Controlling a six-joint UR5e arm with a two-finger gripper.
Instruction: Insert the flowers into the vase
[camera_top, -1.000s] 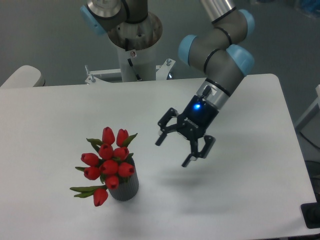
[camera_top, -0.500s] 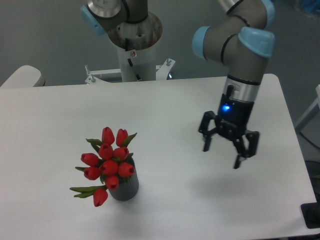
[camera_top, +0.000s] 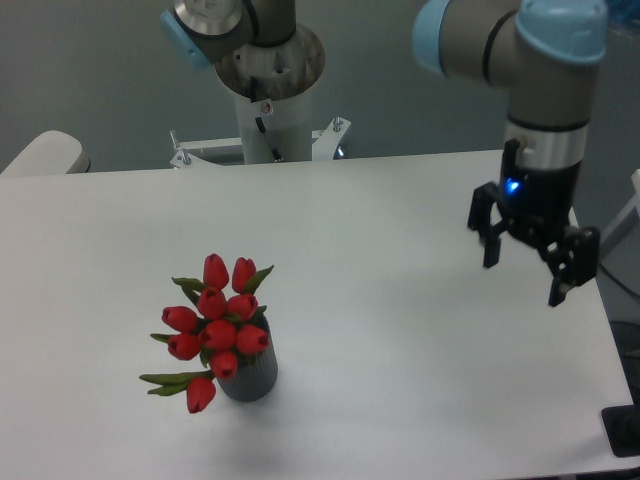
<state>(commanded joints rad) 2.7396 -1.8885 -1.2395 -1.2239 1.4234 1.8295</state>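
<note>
Tulips, a tight bunch of red buds with green leaves and stems (camera_top: 216, 325), stand in the small dark grey ribbed cylindrical vase (camera_top: 250, 378) at the lower left of the frame. The flowers spread wider than the vase and hide most of its rim; one bud with a long green leaf droops out to the left, level with the vase's side. The vase sits upright on the white table (camera_top: 380, 400).

At the right side of the frame the black two-finger gripper (camera_top: 523, 283) hangs from the grey arm with light blue joint caps (camera_top: 540, 60), pointing down over the table's right edge area. Its jaws are spread wide apart and hold nothing. A small blue light glows on the gripper body. The gripper is well apart from the flowers and vase.

At the top left of the frame stands a second grey arm, behind the table's far edge.
</note>
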